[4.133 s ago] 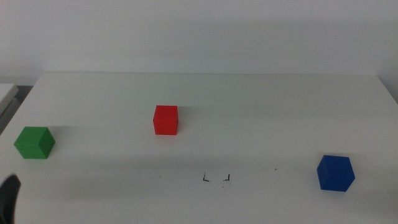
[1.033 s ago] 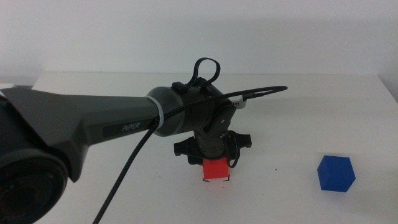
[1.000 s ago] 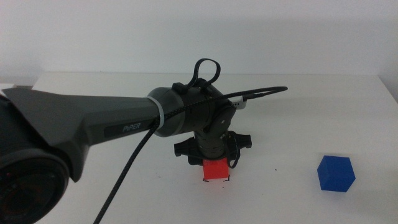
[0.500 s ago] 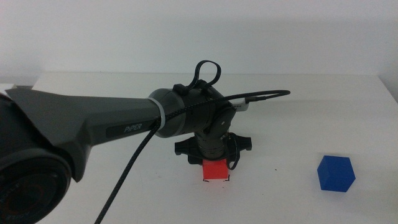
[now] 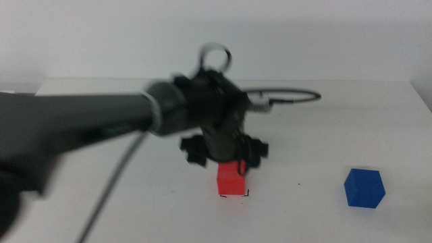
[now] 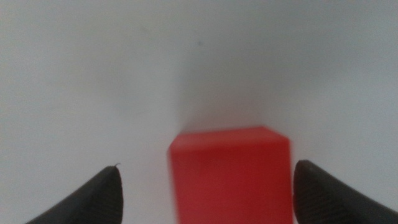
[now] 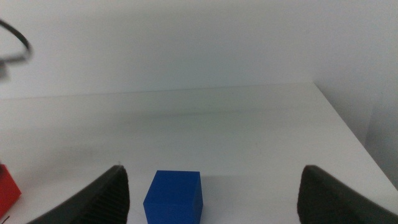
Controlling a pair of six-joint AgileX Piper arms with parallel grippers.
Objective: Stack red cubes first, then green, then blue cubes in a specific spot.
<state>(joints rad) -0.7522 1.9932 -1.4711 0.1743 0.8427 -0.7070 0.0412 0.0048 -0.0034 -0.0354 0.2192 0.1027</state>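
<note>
While left gripper (image 6: 205, 186) gapes — red cube (image 5: 231, 178) on marks (image 5: 234, 195).

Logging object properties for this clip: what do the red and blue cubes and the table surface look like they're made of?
Red cube: solid colour with flat matte faces and no glare, probably painted wood or plastic; I can't tell which. Blue cube: the same look, even deep blue with crisp edges. Table: smooth white, slightly satin, likely laminate. The open left gripper straddles the red cube; the open right gripper waits near the blue one.

One red cube (image 5: 232, 178), one blue cube (image 5: 364, 187), seemingly two corner marks (image 5: 246, 194).
</note>
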